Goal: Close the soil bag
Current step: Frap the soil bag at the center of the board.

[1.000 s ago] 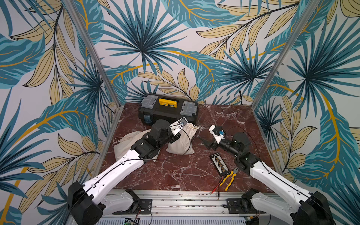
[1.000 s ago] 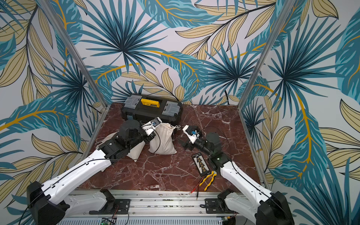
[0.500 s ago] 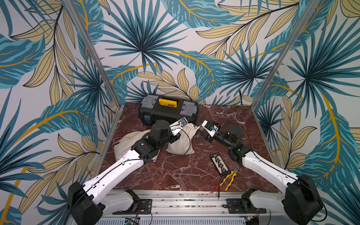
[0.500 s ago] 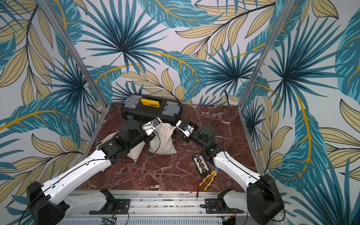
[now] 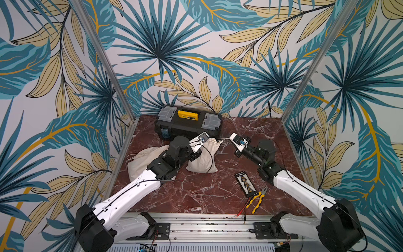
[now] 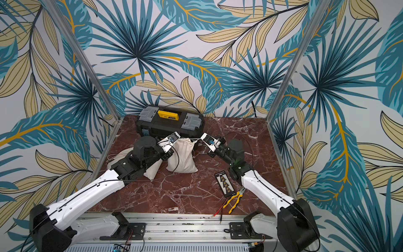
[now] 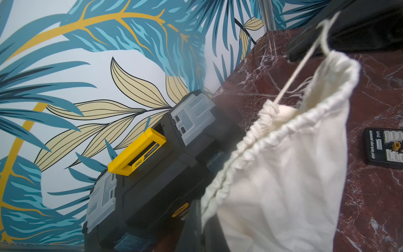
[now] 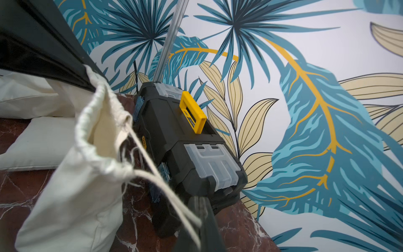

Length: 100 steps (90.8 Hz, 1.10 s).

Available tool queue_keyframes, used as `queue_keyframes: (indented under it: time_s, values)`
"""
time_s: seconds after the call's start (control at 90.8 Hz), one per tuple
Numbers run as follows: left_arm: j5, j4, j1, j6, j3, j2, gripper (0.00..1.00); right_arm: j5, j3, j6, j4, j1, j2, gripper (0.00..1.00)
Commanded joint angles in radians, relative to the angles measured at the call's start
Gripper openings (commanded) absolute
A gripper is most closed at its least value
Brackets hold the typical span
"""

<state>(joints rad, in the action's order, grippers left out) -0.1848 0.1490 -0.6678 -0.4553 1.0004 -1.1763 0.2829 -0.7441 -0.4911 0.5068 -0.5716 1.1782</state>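
Rim of soil bag (image 5: pixel 202 160) clamped in left gripper (image 5: pixel 206 139), drawstring (image 7: pixel 294 75) in right gripper (image 5: pixel 230 137), jaws mostly hidden.

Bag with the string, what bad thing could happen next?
The string might slip out of the right gripper, because it pinches only a thin cord. The bag could also tip over: its mouth is not fully closed and only the left gripper holds its rim, so soil might spill onto the table.

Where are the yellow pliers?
In both top views the yellow pliers lie on the marble table near its front edge, on the robot's right, just beside the black connector board.
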Motion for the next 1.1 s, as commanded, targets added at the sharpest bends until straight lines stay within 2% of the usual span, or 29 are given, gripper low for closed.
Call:
queue_keyframes:
  time_s: [0.0,0.077,0.165,0.308,0.407,0.529,0.672,0.837,1.09]
  values:
    - [-0.191,-0.009,0.093,0.101,-0.055,0.021,0.02,-0.127,0.004,0.074,0.029,0.057,-0.079,0.0]
    - [-0.19,-0.014,0.115,0.136,-0.069,0.022,0.07,-0.048,-0.046,0.105,-0.038,0.054,-0.08,0.0]
    - [-0.1,-0.013,0.115,0.157,-0.059,0.029,0.23,0.017,-0.088,0.139,-0.059,0.019,-0.066,0.0]
    - [0.112,-0.051,0.082,0.171,-0.034,0.055,0.52,0.035,-0.154,0.141,-0.075,-0.047,-0.039,0.0]
    - [0.187,-0.07,0.043,0.172,0.002,0.06,0.56,0.044,-0.205,0.142,-0.093,-0.075,-0.012,0.0]
    - [0.265,-0.087,0.001,0.173,0.06,0.039,0.69,0.038,-0.245,0.14,-0.109,-0.093,0.017,0.0]
    - [0.344,-0.103,-0.036,0.178,0.118,-0.007,0.79,0.027,-0.276,0.137,-0.133,-0.112,0.032,0.0]
    - [0.369,-0.13,-0.046,0.185,0.171,-0.077,0.78,0.02,-0.29,0.136,-0.146,-0.123,0.031,0.0]
    - [0.314,-0.151,-0.046,0.193,0.211,-0.197,0.62,0.014,-0.293,0.141,-0.166,-0.125,0.004,0.0]
